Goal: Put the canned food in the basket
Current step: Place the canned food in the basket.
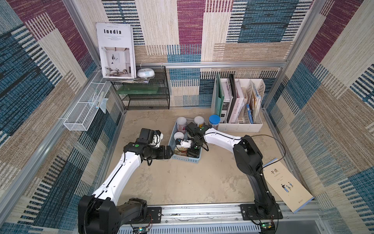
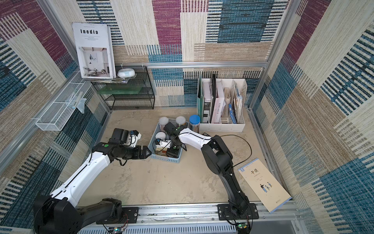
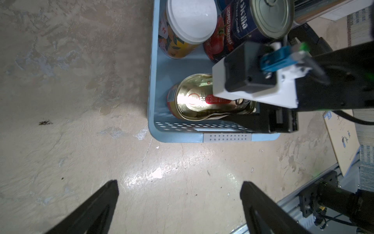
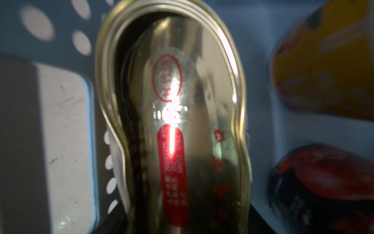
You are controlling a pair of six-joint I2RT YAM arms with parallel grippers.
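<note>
The light blue basket (image 2: pixel 162 159) sat mid-desk (image 2: pixel 162 182). Three white-lidded cans stood in it: a far-left can (image 2: pixel 164 121), a far-right can (image 2: pixel 180 120) and a middle can (image 2: pixel 161 136). The right gripper (image 2: pixel 172 152) reached down into its near half, its fingers partly closed, gripping a flat gold tin (image 2: pixel 160 151). The left gripper (image 2: pixel 149 152) hovered just outside the basket's left wall, fingers spread. A blue-lidded cylinder (image 2: pixel 194 120) stood by the far right corner.

An Inedia magazine (image 1: pixel 116 50) and a white round device (image 1: pixel 145 72) sit atop the black mesh shelf (image 1: pixel 145 97) — a white wire-mesh tray (image 1: pixel 85 110) hangs nearby. A blue-lidded cylinder (image 1: pixel 214 121) stands just beside the white file organizer (image 1: pixel 240 126); a tan book (image 1: pixel 287 184) lies well apart.
</note>
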